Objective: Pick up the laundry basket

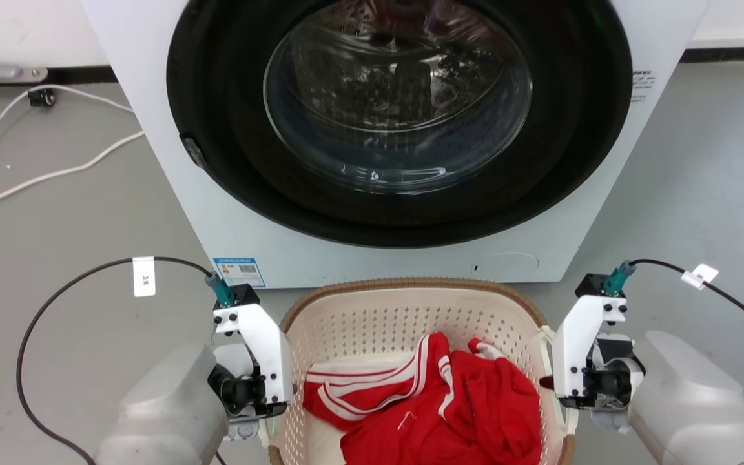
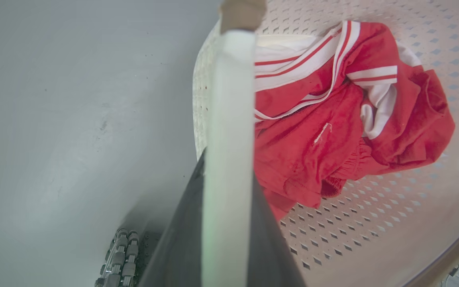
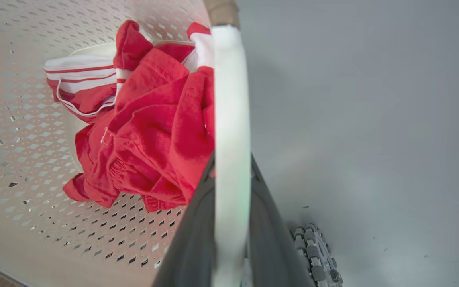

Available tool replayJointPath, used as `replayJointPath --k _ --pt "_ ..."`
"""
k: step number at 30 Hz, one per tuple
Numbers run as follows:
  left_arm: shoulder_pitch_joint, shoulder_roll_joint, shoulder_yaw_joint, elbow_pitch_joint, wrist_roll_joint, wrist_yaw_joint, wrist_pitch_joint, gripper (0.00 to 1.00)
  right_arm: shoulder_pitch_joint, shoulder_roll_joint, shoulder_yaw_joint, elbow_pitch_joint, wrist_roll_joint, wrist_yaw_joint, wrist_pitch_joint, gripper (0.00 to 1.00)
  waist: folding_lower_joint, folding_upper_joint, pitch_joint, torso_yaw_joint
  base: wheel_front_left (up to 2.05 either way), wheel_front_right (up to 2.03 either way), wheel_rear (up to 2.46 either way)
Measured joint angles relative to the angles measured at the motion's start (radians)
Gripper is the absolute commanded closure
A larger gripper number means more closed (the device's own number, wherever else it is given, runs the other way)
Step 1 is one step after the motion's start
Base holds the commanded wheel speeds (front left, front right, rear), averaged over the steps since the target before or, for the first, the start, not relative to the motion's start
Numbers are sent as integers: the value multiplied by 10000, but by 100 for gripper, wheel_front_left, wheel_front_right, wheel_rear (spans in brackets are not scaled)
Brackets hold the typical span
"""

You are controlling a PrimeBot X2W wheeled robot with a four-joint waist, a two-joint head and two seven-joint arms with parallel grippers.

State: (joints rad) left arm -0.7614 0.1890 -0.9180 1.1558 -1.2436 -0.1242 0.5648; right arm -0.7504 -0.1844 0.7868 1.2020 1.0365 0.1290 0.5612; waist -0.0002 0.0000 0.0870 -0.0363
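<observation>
**Both grippers clamped on the basket handles in front of the washer**

From my station, the head camera shows the laundry basket (image 1: 372,323) low and centred, right in front of the washer (image 1: 230,213) and below its round glass door (image 1: 398,97). The basket stands upright with its mouth facing up. Its rounded far end, edged by the brown braided rim (image 1: 411,283), points at the washer's base and stops just short of it. The handles sit on its left and right sides, where my arms are. The near end is cut off by the bottom of the head view, so I cannot say for sure whether the long axis runs across between the handles or out toward the washer.

In the left wrist view, the left gripper (image 2: 227,171) has its two dark fingers pressed against either side of the white left loop handle (image 2: 227,99), gripping it. The right wrist view shows the same thing mirrored: the right gripper (image 3: 232,163) is closed around the white right loop handle (image 3: 231,99).

A crumpled red garment (image 1: 449,400) with white stripes lies on the basket's perforated bottom, reaching nearly from the left wall to the right wall. A black cable (image 1: 55,303) with a white tag loops over the grey floor (image 1: 55,245) from my left wrist.
</observation>
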Motion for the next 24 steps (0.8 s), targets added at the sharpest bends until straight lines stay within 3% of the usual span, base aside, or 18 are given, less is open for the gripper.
replayJointPath --k 11,24 --pt "941 -107 -109 144 -357 8 119 100 616 288 123 470 176 -2 570 100 1 0 -952 2 0 0 0" --pt "1021 -119 -205 148 -453 8 -4 100 647 274 203 495 205 -2 453 100 2 0 -1016 -46 0 0 0"
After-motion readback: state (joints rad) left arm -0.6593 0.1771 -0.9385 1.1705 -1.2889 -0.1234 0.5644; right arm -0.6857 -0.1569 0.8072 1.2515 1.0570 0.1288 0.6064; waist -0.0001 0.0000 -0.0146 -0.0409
